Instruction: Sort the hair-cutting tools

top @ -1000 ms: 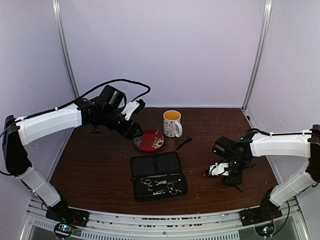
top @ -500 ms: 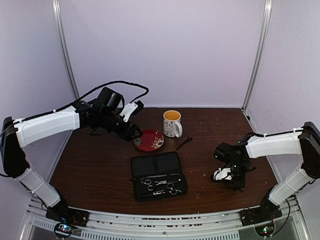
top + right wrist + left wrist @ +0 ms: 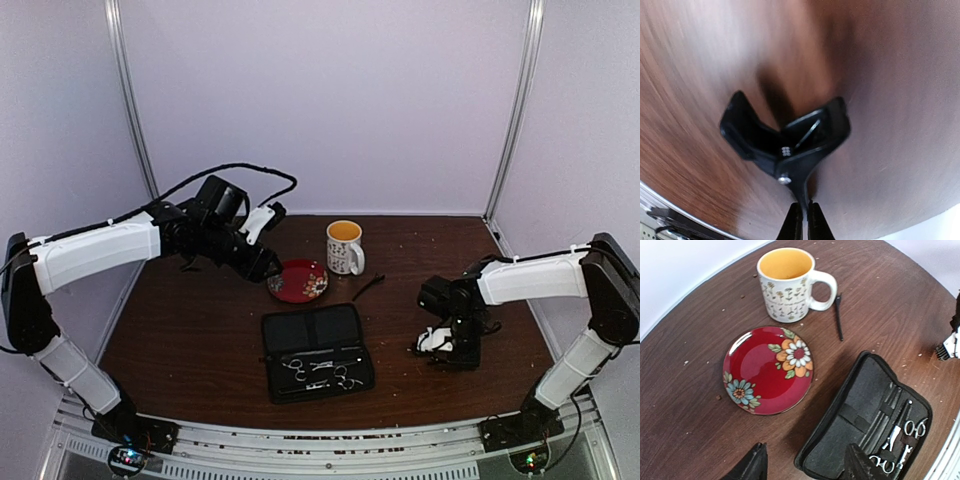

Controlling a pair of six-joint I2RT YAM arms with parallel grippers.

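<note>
We see the R hand [image 3: 801,207] has just snapped shut on the tail of a black clip [image 3: 785,137], matte plastic, winged, w/ a metal pin. That's one tool gripped, at the right of the desk [image 3: 200,330]. L hand [image 3: 805,467] is half-wide and empty above the glossy red saucer [image 3: 767,370]. The steel scissors [image 3: 900,437] lie in the fabric case [image 3: 860,410].

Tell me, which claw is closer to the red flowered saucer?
Left. The left gripper hangs at the saucer's left edge; the right gripper is far off to the right, beyond the black case, pinching a black clip.
</note>
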